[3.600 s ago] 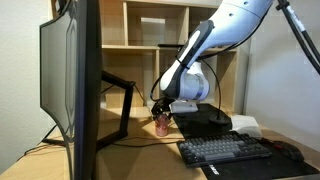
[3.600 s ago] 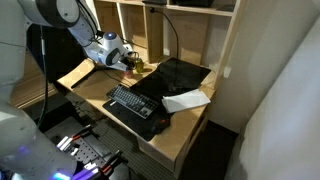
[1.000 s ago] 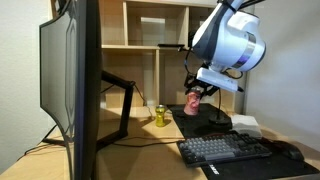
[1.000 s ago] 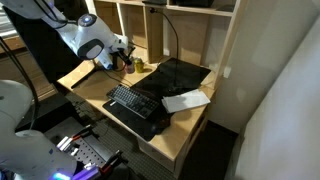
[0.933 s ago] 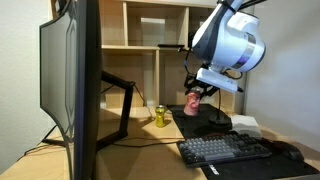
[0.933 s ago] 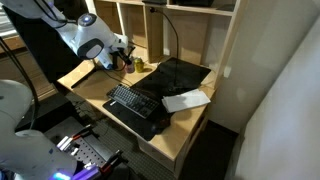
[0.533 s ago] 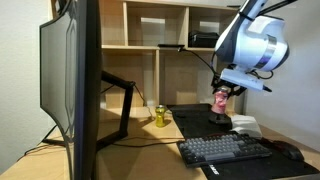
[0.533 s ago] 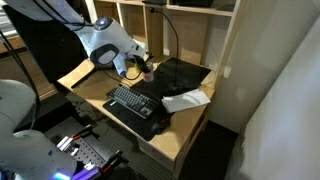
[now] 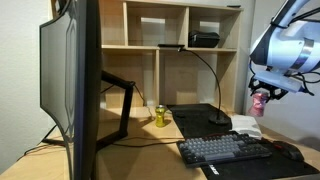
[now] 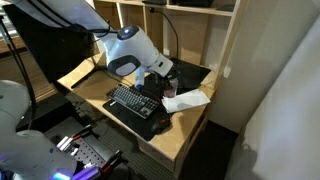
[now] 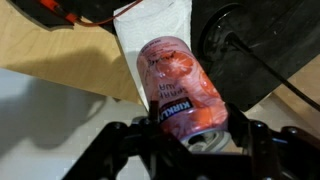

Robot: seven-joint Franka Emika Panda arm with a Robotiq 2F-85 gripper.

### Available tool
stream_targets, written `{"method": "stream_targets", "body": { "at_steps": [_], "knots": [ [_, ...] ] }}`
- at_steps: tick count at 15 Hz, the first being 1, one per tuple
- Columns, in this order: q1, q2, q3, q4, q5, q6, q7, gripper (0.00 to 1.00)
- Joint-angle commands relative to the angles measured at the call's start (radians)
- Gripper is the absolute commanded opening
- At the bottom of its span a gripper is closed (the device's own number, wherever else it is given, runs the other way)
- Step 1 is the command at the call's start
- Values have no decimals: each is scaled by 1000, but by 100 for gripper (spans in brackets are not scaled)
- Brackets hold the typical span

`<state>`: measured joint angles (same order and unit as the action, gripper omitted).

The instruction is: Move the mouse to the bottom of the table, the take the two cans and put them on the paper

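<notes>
Here my claw [image 11: 192, 140] is clenched on the pink can [image 11: 180, 90], held aloft over the white paper [image 11: 150, 35]; the yellow can [image 9: 159, 116] stands well left on the desk [image 9: 130, 155], apart from both.

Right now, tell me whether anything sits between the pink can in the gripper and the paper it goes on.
Nothing visible does. The gripper holds the pink can above the white paper, whose visible part is bare in the wrist view. The black round base with its cable lies beside the paper.
</notes>
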<state>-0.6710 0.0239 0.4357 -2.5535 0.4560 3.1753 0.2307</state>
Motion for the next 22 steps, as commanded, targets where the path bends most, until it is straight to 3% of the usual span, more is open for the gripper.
{"method": "stream_targets", "body": {
  "at_steps": [1, 2, 3, 7, 8, 9, 10, 12, 13, 15, 18, 20, 22],
  "knots": [
    [2, 14, -24, -4, -53, 12, 41, 41],
    [151, 35, -202, 33, -46, -22, 47, 41],
    [12, 65, -147, 52, -181, 8, 186, 41],
    [165, 113, -454, 215, -487, -62, 526, 41],
    [203, 137, -485, 270, -537, -101, 604, 41],
    [223, 147, -469, 306, -539, -131, 659, 41],
    [152, 102, -449, 215, -519, -68, 564, 66],
    [200, 127, -456, 278, -529, -106, 632, 66],
    [216, 134, -456, 290, -529, -112, 646, 41],
    [303, 198, -568, 362, -695, -163, 760, 41],
    [419, 236, -674, 452, -901, -205, 927, 41],
    [493, 271, -717, 522, -1015, -242, 1021, 41],
    [529, 310, -702, 564, -1051, -278, 1051, 41]
  ]
}}
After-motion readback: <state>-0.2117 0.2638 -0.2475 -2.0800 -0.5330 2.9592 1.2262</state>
